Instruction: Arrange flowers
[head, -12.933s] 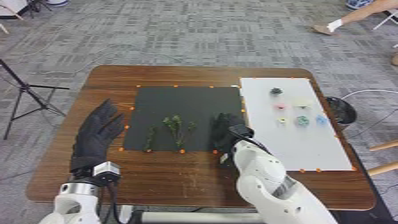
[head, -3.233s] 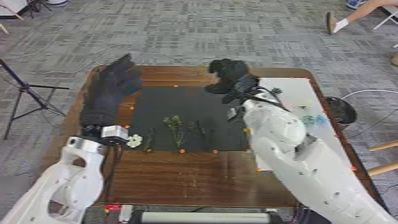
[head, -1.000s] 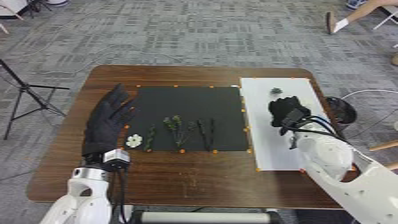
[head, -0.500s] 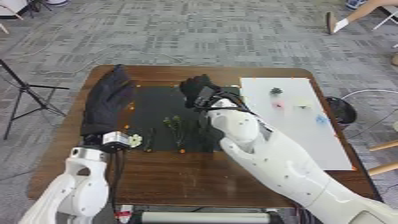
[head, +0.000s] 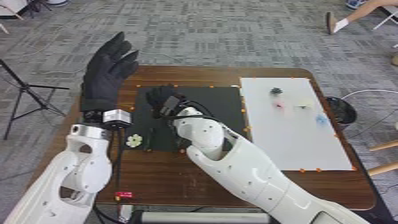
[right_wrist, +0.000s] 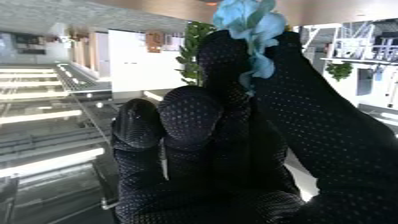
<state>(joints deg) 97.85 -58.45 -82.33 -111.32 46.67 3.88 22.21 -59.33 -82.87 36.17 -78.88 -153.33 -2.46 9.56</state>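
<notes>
While the left hand (head: 102, 85) hangs open, fingers straight, at the table's (head: 222, 187) far left, the right hand (head: 160, 96) pinches a pale blue flower (right_wrist: 236, 16) between thumb and finger, above the far left of the black mat (head: 218, 97). White flower (head: 134, 140) at the mat's near left, green stem (head: 149, 137) just beside it. On the white sheet (head: 298, 150), right of the mat: dark rosette (head: 276, 91) farthest, then pink bloom (head: 279, 105), pale yellow bloom (head: 303, 106), blue bloom (head: 322, 119) nearest.
</notes>
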